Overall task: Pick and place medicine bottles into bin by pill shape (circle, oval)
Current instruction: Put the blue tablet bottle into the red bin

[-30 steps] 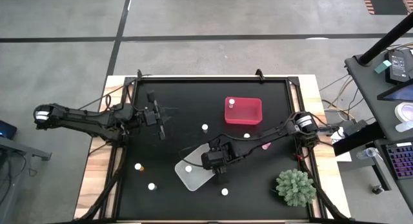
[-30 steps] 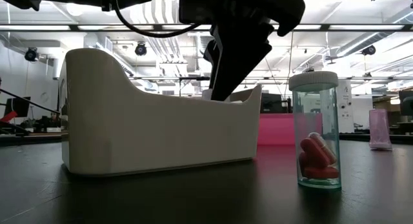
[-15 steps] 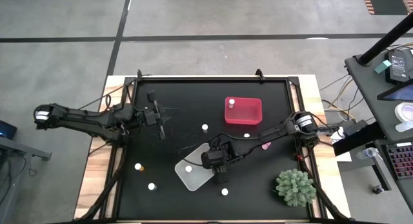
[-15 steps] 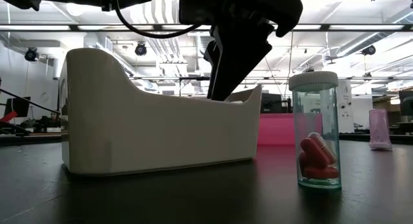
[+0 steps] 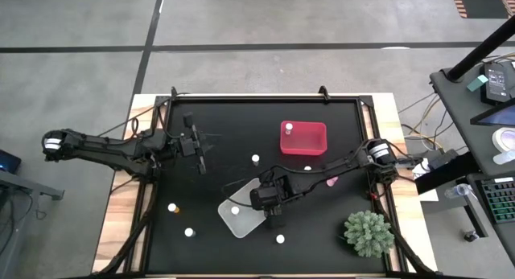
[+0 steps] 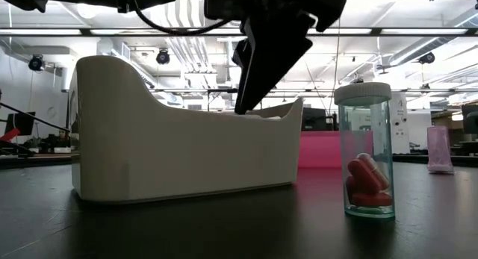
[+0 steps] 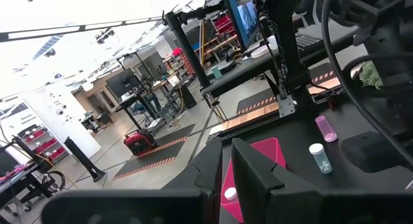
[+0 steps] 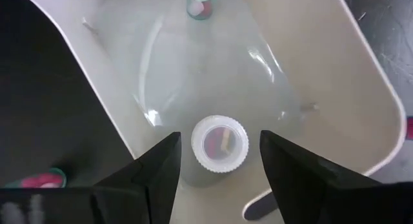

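Since the earlier frame the right tool (image 8: pixel 219 175) has spread its dark, wedge-shaped fingers wider and let go of a small clear plastic bottle with a ribbed white cap (image 8: pixel 219 144), which now stands free on the floor of the smooth, glossy white plastic bin with rounded corners (image 8: pixel 335 88); the fingers flank it on either side without touching it. A second small bottle (image 8: pixel 200 4) stands at the far end of the same bin. From above, that tool hangs over the right end of the white bin (image 5: pixel 233 219) in the middle of the matte black counter (image 5: pixel 225 126). The left tool (image 5: pixel 199 150) waits over the left part of the counter, pinched to a narrow gap with nothing in it. A square red plastic bin (image 5: pixel 303 139) with one white-capped bottle inside sits toward the far right. Other white-capped bottles are scattered on the black surface, among them one near the left edge (image 5: pixel 172 207) and one just in front of the white bin (image 5: pixel 280 239). At counter height a clear teal-tinted cylinder with a ridged white cap (image 6: pixel 366 151) stands upright, holding red oval pills.
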